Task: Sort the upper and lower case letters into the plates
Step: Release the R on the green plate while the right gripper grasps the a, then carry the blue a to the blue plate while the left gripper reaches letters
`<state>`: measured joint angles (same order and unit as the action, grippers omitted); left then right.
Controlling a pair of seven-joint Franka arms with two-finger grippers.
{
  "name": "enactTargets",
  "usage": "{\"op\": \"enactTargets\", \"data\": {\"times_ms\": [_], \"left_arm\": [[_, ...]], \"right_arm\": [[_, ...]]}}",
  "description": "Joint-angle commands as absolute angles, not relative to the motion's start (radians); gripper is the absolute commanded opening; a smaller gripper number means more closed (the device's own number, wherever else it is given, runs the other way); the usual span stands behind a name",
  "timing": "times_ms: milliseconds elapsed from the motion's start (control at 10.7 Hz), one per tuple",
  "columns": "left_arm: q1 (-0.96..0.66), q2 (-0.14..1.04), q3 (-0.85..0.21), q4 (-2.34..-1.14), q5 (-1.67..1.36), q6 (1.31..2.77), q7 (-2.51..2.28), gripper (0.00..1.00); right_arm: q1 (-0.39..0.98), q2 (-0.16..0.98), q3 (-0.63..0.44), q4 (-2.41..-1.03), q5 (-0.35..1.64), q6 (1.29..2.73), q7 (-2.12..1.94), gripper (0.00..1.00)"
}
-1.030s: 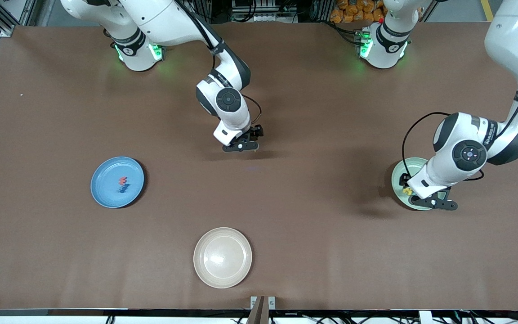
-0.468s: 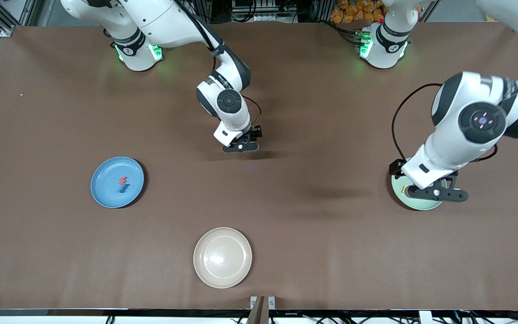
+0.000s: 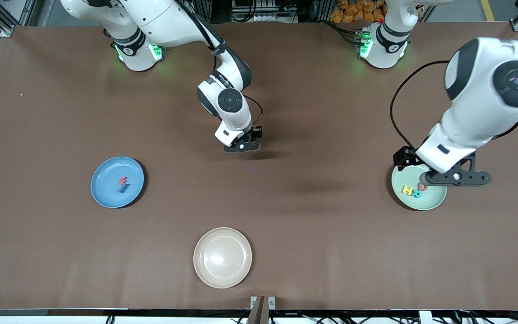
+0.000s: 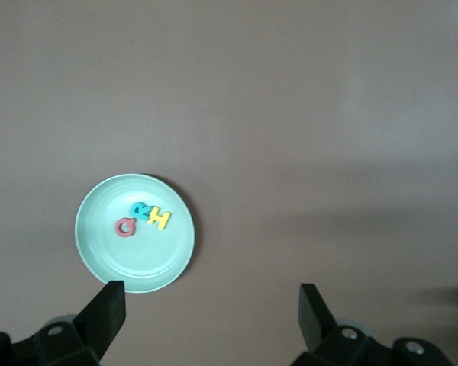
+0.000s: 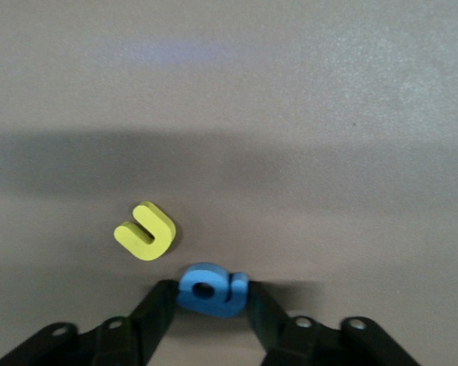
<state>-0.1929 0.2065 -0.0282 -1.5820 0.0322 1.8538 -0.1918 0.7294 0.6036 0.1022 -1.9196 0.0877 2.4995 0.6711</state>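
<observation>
My right gripper (image 3: 242, 148) is down at the middle of the table, its fingers pressed on both sides of a blue letter (image 5: 211, 290). A yellow letter (image 5: 145, 231) lies on the table just beside it. My left gripper (image 3: 456, 179) hangs open and empty above the pale mint plate (image 3: 434, 202). In that plate lie a yellow letter (image 4: 160, 219), a teal letter (image 4: 140, 210) and a red letter (image 4: 124, 227). The light blue plate (image 3: 106, 193) toward the right arm's end holds a red letter (image 3: 123, 180) and a blue letter (image 3: 122, 188).
A beige plate (image 3: 222, 257) with nothing in it sits near the table's front edge, nearer to the front camera than my right gripper. The brown tabletop (image 3: 322, 234) stretches between the plates.
My left gripper has risen off the mint plate, uncovering the letters in it. My right gripper's fingers have closed in on the blue letter.
</observation>
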Motion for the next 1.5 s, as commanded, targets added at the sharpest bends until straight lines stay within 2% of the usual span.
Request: {"op": "enactTargets", "data": {"times_ms": [0, 187, 375, 562, 655, 936, 1030, 1404], "left_arm": [[-0.233, 0.18, 0.067, -1.548, -0.072, 1.799, -0.106, 1.0], [-0.241, 0.172, 0.101, -1.548, -0.089, 1.775, -0.037, 1.0], [-0.241, 0.167, 0.094, -1.549, -0.087, 1.77, -0.04, 1.0], [-0.277, 0.156, 0.091, -1.549, -0.075, 1.74, -0.055, 1.0], [-0.279, 0.156, 0.084, -1.548, -0.074, 1.726, -0.067, 1.0], [-0.281, 0.16, -0.006, -1.557, -0.074, 1.724, -0.092, 1.0], [-0.288, 0.166, -0.041, -1.56, -0.075, 1.726, -0.124, 1.0], [-0.475, 0.241, -0.06, -1.569, -0.031, 1.727, -0.224, 1.0]], "right_arm": [[0.73, 0.618, 0.095, -1.922, 0.068, 2.505, 0.68, 0.3], [0.724, 0.605, 0.095, -1.916, 0.069, 2.49, 0.675, 0.11], [0.701, 0.552, 0.094, -1.901, 0.069, 2.386, 0.676, 0.0], [0.626, 0.478, 0.097, -1.882, 0.081, 2.282, 0.611, 0.0], [0.583, 0.435, 0.097, -1.881, 0.083, 2.181, 0.55, 0.0], [0.39, 0.357, 0.087, -1.884, 0.075, 2.019, 0.315, 0.0], [0.34, 0.357, 0.078, -1.893, 0.068, 2.016, 0.252, 0.0], [0.136, 0.373, -0.012, -1.905, 0.04, 2.026, -0.082, 0.0]]}}
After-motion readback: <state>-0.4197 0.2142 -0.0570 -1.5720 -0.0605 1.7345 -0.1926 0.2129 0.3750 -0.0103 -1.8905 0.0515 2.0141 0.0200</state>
